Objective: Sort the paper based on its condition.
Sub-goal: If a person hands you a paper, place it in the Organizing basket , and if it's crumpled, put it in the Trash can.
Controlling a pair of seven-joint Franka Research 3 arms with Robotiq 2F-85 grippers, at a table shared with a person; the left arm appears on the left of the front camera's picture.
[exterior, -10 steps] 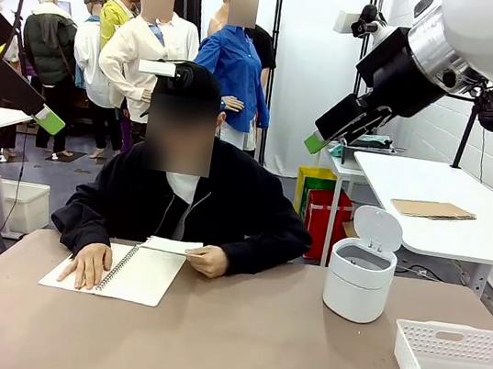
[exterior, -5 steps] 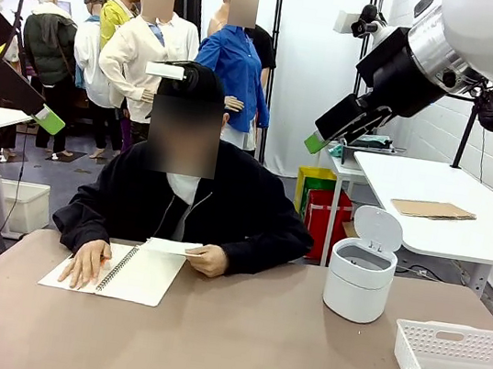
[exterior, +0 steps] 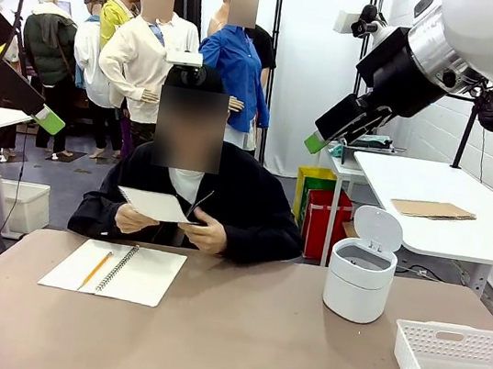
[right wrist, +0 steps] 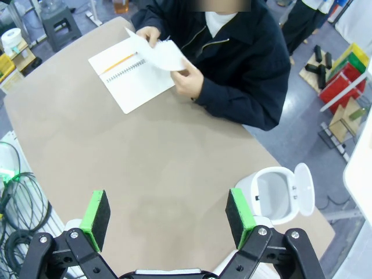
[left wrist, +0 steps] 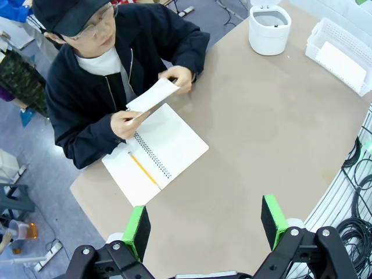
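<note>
A person at the far side holds one white sheet of paper (exterior: 153, 204) in both hands, raised above the table; it is also in the left wrist view (left wrist: 152, 96) and the right wrist view (right wrist: 160, 53). Another flat sheet (left wrist: 340, 65) lies in the white basket (exterior: 447, 333). My left gripper (left wrist: 205, 226) hangs open high over the near table edge, nothing between its green pads. My right gripper (right wrist: 167, 218) is open too, high above the table's middle and holding nothing. In the front view both stay raised, left gripper (exterior: 50, 121) and right gripper (exterior: 315, 143).
An open spiral notebook (exterior: 118, 270) with a yellow pencil (exterior: 94, 270) lies in front of the person. A white bin (exterior: 360, 276) with its lid up stands at the right, the basket (left wrist: 347, 36) nearer the right corner. A brown cardboard piece (exterior: 433, 210) rests on a side table.
The person has lifted the sheet off the notebook and now holds it up in both hands; the hand left the notebook, uncovering the pencil. Neither arm has moved.
</note>
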